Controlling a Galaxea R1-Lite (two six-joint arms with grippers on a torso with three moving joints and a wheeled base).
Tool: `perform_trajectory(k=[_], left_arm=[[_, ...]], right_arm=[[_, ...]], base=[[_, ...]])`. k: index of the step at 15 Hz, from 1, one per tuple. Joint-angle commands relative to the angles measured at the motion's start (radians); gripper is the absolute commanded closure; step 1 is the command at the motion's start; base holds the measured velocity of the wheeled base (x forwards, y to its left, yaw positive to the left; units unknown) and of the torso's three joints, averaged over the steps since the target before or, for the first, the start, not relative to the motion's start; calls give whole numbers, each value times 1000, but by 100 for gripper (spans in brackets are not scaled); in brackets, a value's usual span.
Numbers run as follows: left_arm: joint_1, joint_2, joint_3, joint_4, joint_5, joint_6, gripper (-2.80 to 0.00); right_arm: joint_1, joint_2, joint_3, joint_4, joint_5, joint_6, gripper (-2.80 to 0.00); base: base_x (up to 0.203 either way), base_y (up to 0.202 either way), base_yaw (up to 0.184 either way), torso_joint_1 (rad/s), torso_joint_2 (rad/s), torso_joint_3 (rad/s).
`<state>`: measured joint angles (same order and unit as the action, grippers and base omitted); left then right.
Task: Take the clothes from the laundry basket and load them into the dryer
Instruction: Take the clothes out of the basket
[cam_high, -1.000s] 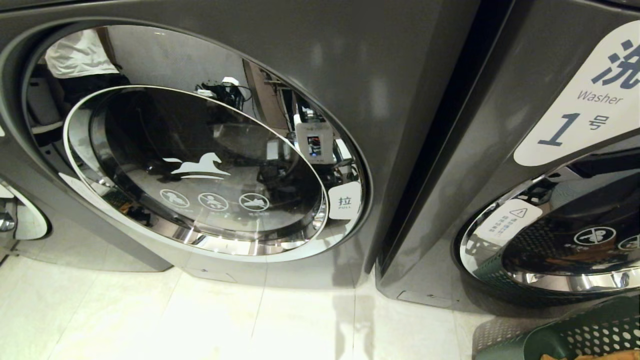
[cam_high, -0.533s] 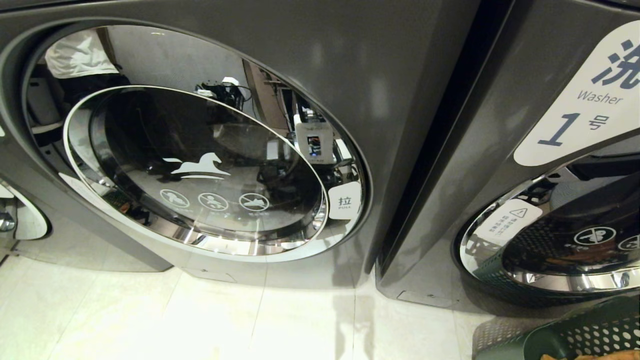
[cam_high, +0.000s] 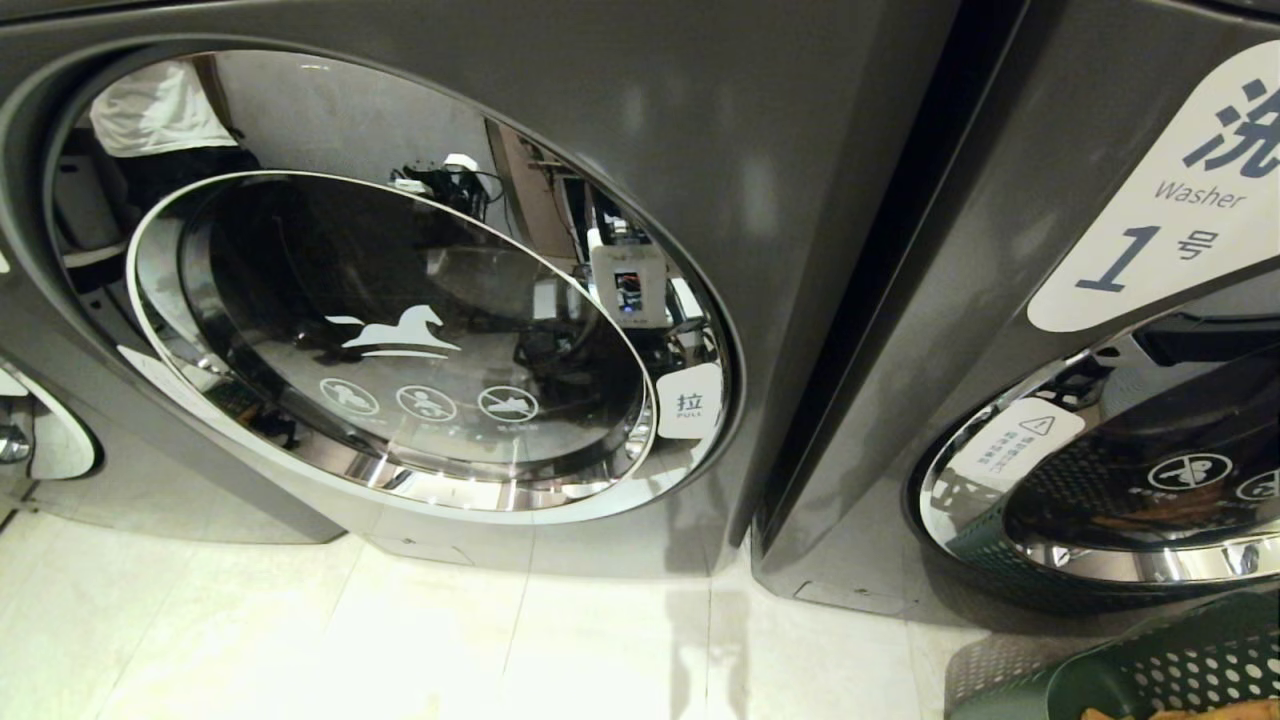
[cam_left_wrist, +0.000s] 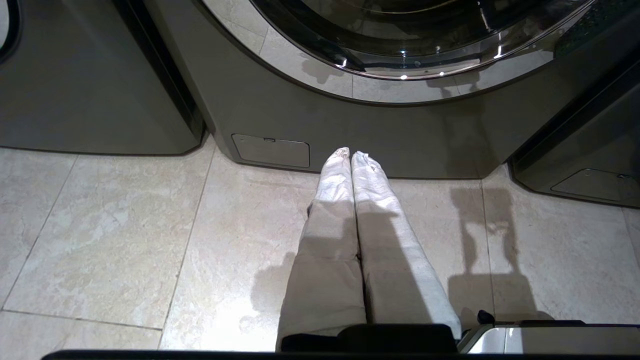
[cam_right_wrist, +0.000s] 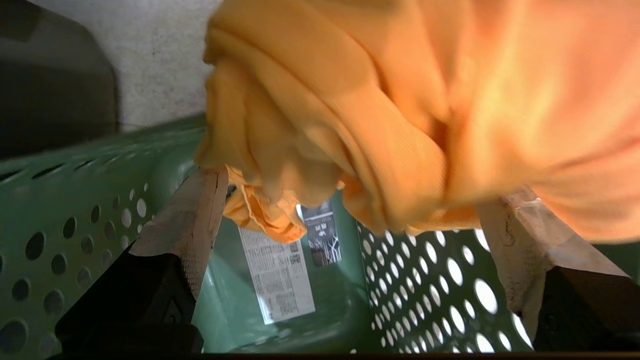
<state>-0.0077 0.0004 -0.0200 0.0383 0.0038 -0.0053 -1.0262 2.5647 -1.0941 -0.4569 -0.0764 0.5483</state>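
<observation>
The dryer (cam_high: 800, 150) fills the head view's left and middle, its round glass door (cam_high: 400, 340) shut. The green perforated laundry basket (cam_high: 1150, 670) shows at the bottom right corner, with a strip of orange clothes (cam_high: 1200, 713) in it. Neither arm appears in the head view. In the right wrist view my right gripper (cam_right_wrist: 352, 190) stands open inside the basket (cam_right_wrist: 75, 210), and a bunched orange garment (cam_right_wrist: 375, 100) lies across and between its fingertips (cam_right_wrist: 200, 185). My left gripper (cam_left_wrist: 351, 155) is shut and empty, hanging low over the floor in front of the dryer's base (cam_left_wrist: 400, 130).
A second machine labelled Washer 1 (cam_high: 1150, 200) stands right of the dryer, its door (cam_high: 1130, 480) just behind the basket. Pale floor tiles (cam_high: 400, 640) run in front of both machines. A white printed label (cam_right_wrist: 280, 275) is stuck on the basket's inner wall.
The head view stays the same except for a dark shape shifting a little in the washer door's reflection at the right.
</observation>
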Motion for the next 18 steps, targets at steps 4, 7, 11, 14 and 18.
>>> perform_trajectory(k=[4, 7, 11, 14, 18], left_arm=[[0, -2, 0, 0, 0, -1, 0], [0, -2, 0, 0, 1, -1, 0], [0, -2, 0, 0, 1, -1, 0], [0, -2, 0, 0, 1, -1, 0], [0, -2, 0, 0, 1, -1, 0]], right_arm=[[0, 30, -22, -3, -2, -13, -280], [0, 34, -23, -6, -3, -36, 0], [0, 31, -18, -3, -3, -31, 0], [0, 29, -18, -2, -4, -30, 0], [-2, 24, -12, -2, -6, -31, 0]], base=[[0, 0, 0, 0, 0, 0], [0, 0, 0, 0, 0, 0], [0, 0, 0, 0, 0, 0], [0, 0, 0, 0, 0, 0], [0, 0, 0, 0, 0, 0]])
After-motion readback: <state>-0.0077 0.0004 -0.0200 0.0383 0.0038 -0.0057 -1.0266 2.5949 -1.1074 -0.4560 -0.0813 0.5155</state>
